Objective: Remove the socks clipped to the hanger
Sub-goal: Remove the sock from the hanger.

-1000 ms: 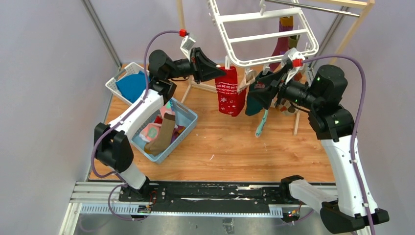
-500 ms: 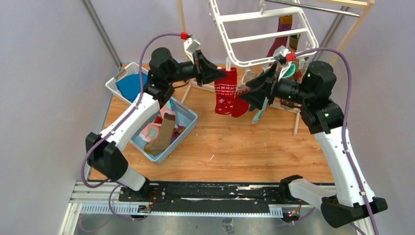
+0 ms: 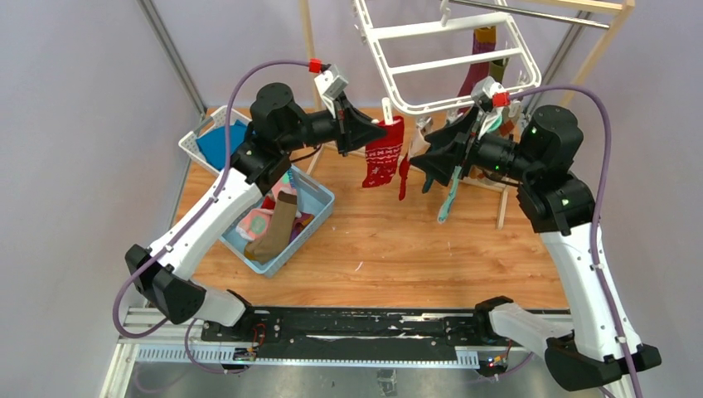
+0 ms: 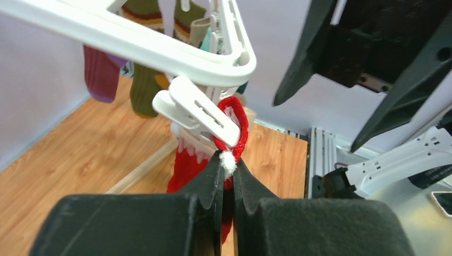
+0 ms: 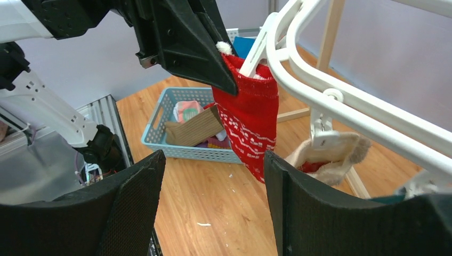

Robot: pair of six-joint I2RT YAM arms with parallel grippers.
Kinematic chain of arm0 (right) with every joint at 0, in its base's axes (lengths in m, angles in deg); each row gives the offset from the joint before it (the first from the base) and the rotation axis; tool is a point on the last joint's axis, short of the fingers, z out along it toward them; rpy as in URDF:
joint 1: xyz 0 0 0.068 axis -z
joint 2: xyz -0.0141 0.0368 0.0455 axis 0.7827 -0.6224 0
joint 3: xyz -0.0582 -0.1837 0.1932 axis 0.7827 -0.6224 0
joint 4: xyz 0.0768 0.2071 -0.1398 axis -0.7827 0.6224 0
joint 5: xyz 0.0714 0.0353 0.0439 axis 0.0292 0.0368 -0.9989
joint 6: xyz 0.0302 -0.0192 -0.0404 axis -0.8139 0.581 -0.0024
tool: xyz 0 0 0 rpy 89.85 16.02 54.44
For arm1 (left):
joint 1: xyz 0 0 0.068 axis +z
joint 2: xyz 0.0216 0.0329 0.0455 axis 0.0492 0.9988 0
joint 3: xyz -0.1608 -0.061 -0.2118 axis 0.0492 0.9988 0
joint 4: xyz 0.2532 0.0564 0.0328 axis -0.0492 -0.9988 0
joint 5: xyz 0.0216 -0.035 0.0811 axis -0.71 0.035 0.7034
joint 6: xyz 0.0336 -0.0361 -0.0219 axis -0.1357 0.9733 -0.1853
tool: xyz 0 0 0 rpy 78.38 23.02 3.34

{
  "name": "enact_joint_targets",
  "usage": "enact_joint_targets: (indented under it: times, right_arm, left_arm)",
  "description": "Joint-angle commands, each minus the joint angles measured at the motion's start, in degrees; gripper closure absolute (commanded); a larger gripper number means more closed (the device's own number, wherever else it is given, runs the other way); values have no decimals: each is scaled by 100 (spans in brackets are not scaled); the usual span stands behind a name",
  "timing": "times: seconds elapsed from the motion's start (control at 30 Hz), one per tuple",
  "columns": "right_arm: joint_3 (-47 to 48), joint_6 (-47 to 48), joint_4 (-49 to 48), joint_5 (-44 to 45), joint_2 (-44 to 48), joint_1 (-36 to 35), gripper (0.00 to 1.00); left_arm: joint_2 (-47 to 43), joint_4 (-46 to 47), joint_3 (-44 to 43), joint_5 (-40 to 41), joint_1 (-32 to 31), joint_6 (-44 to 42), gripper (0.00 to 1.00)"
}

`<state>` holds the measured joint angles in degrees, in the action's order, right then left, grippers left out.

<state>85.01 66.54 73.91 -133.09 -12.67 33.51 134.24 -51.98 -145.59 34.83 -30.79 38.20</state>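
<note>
We've got the hanger [image 3: 452, 60] hung up high, with striped socks [image 3: 481, 50] clipped along its far side. Below and left of the hanger, a blue basket [image 3: 319, 211] holds loose socks. The right gripper [image 5: 213, 160] gapes wide under the hanger's near rim, holding nothing. The left gripper [image 4: 226, 160] pinches the cuff of the red sock [image 5: 250, 117], right at the white clip [image 4: 197, 109] on that rim.

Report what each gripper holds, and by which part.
The left gripper pinches the red sock at its top edge, right beside the white clip. The right gripper is open, holding nothing.
</note>
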Motion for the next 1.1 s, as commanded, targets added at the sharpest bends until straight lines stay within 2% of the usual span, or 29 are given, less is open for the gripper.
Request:
enact_joint_targets:
  times: [0.0, 0.33, 0.67, 0.87, 0.97, 1.07]
  right_arm:
    - [-136, -270, -451, -486, -112, -63, 32]
    - [-531, 68, -768, -404, -231, -68, 23]
    - [-872, 101, -1083, -439, -268, -79, 29]
    - [-1060, -269, -1625, -1007, -324, -98, 44]
    - [-1178, -484, -1913, -1197, -321, -104, 58]
    - [-1203, -412, -1845, -1096, -271, -92, 79]
  left_arm:
    - [-142, -472, -288, 179, -233, -262, 100]
    - [-72, 205, -275, -276, -234, 678, 100]
    - [-60, 884, -267, -513, -235, 1770, 100]
    - [-21, 1129, -220, -503, -230, 2052, 100]
    - [-39, 1128, -161, -470, -234, 2042, 100]
    - [-121, 1129, -37, -392, -232, 1960, 100]
